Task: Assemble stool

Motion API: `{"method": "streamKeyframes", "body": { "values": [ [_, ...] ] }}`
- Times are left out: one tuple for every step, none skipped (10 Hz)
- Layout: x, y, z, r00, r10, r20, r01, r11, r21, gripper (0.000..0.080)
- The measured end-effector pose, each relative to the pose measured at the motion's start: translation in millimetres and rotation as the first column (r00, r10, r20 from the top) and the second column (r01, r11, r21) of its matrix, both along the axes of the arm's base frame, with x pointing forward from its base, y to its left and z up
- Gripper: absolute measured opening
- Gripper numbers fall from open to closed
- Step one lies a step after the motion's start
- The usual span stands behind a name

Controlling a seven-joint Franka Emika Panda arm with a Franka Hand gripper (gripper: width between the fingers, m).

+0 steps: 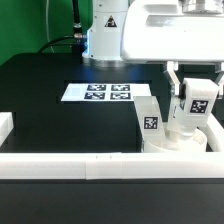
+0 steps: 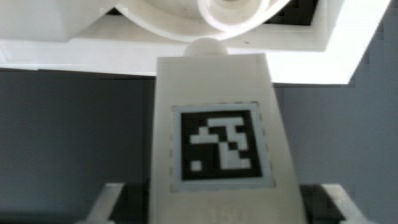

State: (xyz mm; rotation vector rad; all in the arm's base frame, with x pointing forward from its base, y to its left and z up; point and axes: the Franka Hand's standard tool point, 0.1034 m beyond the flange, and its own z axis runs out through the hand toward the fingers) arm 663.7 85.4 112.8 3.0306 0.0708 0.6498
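Note:
The round white seat (image 1: 168,140) lies in the corner formed by the white bars at the exterior view's lower right. One white leg (image 1: 150,117) with a square tag stands in it, leaning a little. My gripper (image 1: 197,88) is shut on a second tagged leg (image 1: 199,104) and holds it upright, its lower end at the seat. In the wrist view this leg (image 2: 222,120) fills the middle between my fingers (image 2: 111,200), its tip pointing at the seat (image 2: 228,18). The third leg is out of view.
The marker board (image 1: 108,92) lies on the black table behind the seat. Long white bars edge the table along the front (image 1: 60,162) and the exterior view's left (image 1: 5,125). The robot base (image 1: 105,35) stands at the back.

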Motion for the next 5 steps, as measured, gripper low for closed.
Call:
{"method": "streamKeyframes", "body": {
  "values": [
    [-0.4,-0.8,-0.5,1.000,-0.001,0.000,0.001,1.000,0.000,0.0337],
    [-2.5,-2.7,-3.0,1.000,-0.006,-0.002,0.006,1.000,0.001,0.0337],
    [-3.8,0.7,-6.6,1.000,-0.010,-0.003,0.010,1.000,0.005,0.0337],
    [-5.9,4.4,-11.1,1.000,-0.008,-0.009,0.008,1.000,0.005,0.0337],
    [-8.0,7.4,-14.5,1.000,-0.007,-0.014,0.007,1.000,0.006,0.0337]
  ]
}}
